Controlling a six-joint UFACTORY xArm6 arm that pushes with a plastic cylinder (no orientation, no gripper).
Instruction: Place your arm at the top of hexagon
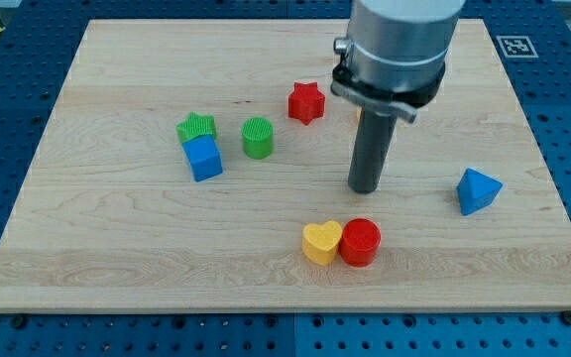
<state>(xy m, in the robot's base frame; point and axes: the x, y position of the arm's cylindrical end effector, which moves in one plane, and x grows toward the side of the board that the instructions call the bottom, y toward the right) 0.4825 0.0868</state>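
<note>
My tip (pixel 365 188) rests on the wooden board (pixel 117 248), right of centre. A small orange-yellow sliver (pixel 358 115) shows at the left edge of the rod, above the tip. The arm hides the rest of that block, so I cannot make out its shape. No hexagon shows plainly. A red star (pixel 306 102) lies up and left of the tip. A yellow heart (pixel 321 242) and a red cylinder (pixel 360 242) touch each other just below the tip.
A green star (pixel 196 127) touches a blue cube (pixel 204 158) at the left. A green cylinder (pixel 257 138) stands to their right. A blue triangular block (pixel 477 190) lies at the right. The board ends on a blue pegboard (pixel 8 119).
</note>
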